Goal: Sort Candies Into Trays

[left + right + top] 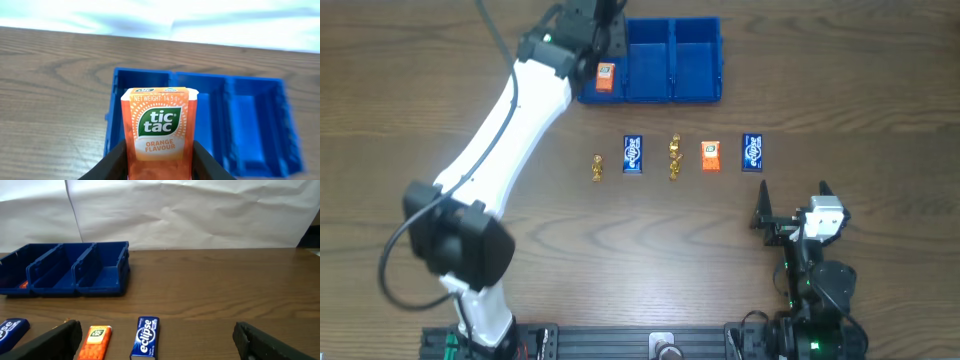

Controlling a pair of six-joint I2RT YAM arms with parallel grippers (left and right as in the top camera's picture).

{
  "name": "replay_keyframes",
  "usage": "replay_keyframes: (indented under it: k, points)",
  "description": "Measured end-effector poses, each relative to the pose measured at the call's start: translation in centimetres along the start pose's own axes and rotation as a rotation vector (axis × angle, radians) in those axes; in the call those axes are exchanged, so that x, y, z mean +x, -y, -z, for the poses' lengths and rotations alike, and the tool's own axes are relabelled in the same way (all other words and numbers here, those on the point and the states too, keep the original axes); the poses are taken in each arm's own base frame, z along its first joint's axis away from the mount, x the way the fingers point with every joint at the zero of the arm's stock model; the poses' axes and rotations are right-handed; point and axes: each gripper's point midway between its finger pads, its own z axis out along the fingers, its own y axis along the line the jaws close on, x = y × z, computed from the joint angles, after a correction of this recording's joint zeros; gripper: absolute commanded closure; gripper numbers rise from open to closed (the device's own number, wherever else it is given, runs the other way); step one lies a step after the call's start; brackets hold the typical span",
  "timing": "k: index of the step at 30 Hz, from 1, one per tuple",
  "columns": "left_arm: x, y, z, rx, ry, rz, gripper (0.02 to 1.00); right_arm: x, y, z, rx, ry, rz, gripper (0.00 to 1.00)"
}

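The left gripper [160, 162] is clamped on a flat orange plastic mint box [160, 125], one finger on each narrow side. The box's long axis runs out along the fingers toward the blue plastic three-compartment tray [255, 100]. The box is over the tray's left-end compartment, whose length runs the same way. In my judgement, release needs only a short advance and descent. The box has cleared the tray's near wall.

On the brown wooden table [880, 100], a row lies parallel to the tray's front:
- a gold-foil candy [598, 168]
- a blue mint pack [633, 154]
- a cluster of gold-foil candies [674, 158]
- a second orange box [710, 156]
- a second blue pack [752, 153]

Beyond that row, well apart from the tray, the right gripper [792, 205] stands with fingers spread, holding nothing. A white sheet [150, 20] hangs behind the tray.
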Motion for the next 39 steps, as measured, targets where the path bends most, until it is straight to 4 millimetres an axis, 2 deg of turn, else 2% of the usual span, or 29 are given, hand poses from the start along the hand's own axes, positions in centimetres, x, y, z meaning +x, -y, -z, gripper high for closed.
replay_keyframes:
  k: [2,4,7,10,16,21,23,24,25,27,28,29,30,31,33,37,39]
  points:
    - [1.1,-1.1,-3.4,-0.027,-0.051,-0.006,0.761,0.0,0.0,0.0,0.0,0.0,0.0,0.001]
    - [3.1,-2.2,-6.4,-0.056,-0.112,-0.011,0.759,0.0,0.0,0.0,0.0,0.0,0.0,0.001]
    - [5.5,-2.9,-8.9,-0.082,-0.173,-0.019,0.75,0.0,0.0,0.0,0.0,0.0,0.0,0.001]
    - [5.5,-2.8,-9.0,-0.074,-0.175,-0.019,0.72,0.0,0.0,0.0,0.0,0.0,0.0,0.001]
    - [5.5,-2.6,-9.0,-0.065,-0.175,-0.029,0.244,0.0,0.0,0.0,0.0,0.0,0.0,0.001]
    - [6.1,-2.6,-8.5,-0.073,-0.202,-0.024,0.242,0.0,0.0,0.0,0.0,0.0,0.0,0.001]
    - [5.7,-0.9,-6.5,-0.055,-0.187,-0.012,0.246,0.0,0.0,0.0,0.0,0.0,0.0,0.001]
    - [5.4,0.7,-4.7,-0.042,-0.171,-0.01,0.248,0.0,0.0,0.0,0.0,0.0,0.0,0.001]
    - [5.3,2.7,-3.0,-0.017,-0.153,-0.012,0.251,0.0,0.0,0.0,0.0,0.0,0.0,0.001]
    - [5.9,8.2,0.9,0.063,-0.113,-0.02,0.257,0.0,0.0,0.0,0.0,0.0,0.0,0.001]
    - [6.7,10.8,2.5,0.101,-0.109,-0.028,0.259,0.0,0.0,0.0,0.0,0.0,0.0,0.003]
    - [8.7,14.0,4.0,0.142,-0.122,-0.039,0.266,0.0,0.0,0.0,0.0,0.0,0.0,0.001]
    - [10.8,16.0,4.8,0.16,-0.15,-0.054,0.268,0.0,0.0,0.0,0.0,0.0,0.0,0.003]
    - [13.1,17.7,4.9,0.167,-0.181,-0.065,0.268,0.0,0.0,0.0,0.0,0.0,0.0,0.003]
    - [16.8,19.0,3.6,0.142,-0.235,-0.07,0.27,0.0,0.0,0.0,0.0,0.0,0.0,0.001]
    - [23.4,19.0,-0.8,0.042,-0.34,-0.066,0.279,0.0,0.0,0.0,0.0,0.0,0.0,0.003]
    - [25.2,18.6,-2.2,0.01,-0.371,-0.054,0.281,0.0,0.0,0.0,0.0,0.0,0.0,0.001]
